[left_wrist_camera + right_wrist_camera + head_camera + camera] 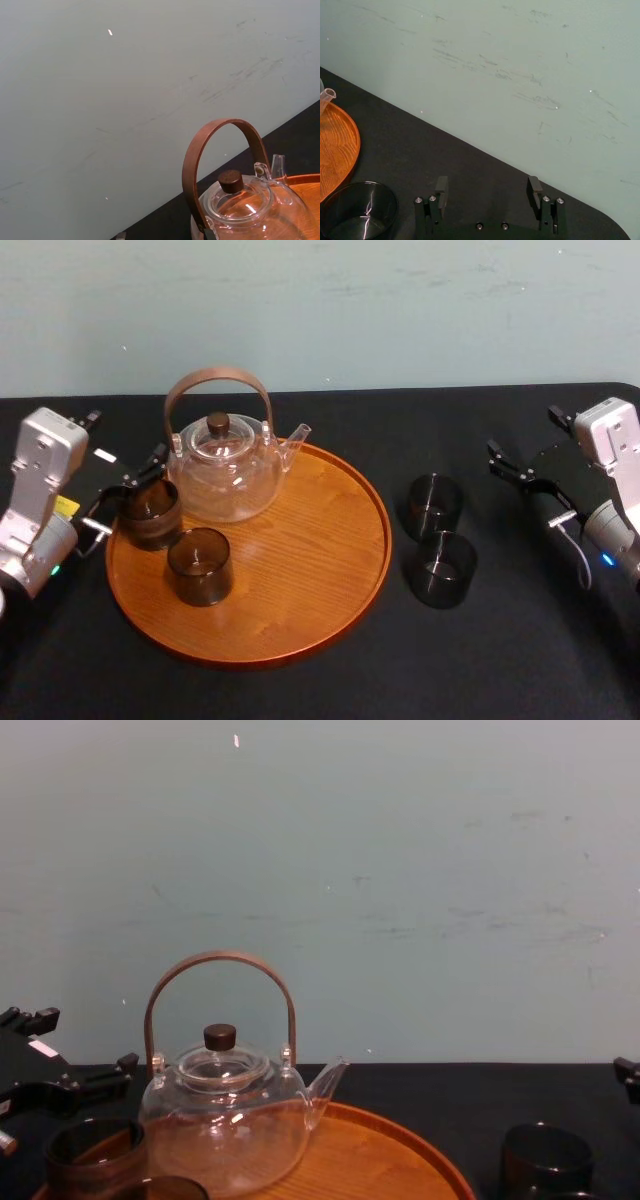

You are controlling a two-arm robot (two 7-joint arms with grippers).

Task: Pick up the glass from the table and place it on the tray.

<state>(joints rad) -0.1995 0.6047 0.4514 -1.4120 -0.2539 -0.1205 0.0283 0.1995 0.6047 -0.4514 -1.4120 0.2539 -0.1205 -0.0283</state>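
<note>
Your left gripper (128, 495) is at the tray's left rim with its jaws spread wide. A dark glass (148, 512) stands upright on the tray (300, 570), right at the jaw tips, and you can't tell whether they touch it. Just in front of it on the tray stands a second glass (200, 565), and the clear teapot (225, 475) sits behind both with its wooden handle up. Off the tray's right side, two more glasses stand on the black desk (520, 640): the far glass (433, 505) and the near glass (442, 568), close together. Your right gripper (488, 182) hangs over the desk's right end, jaws wide and holding nothing, well apart from those two.
</note>
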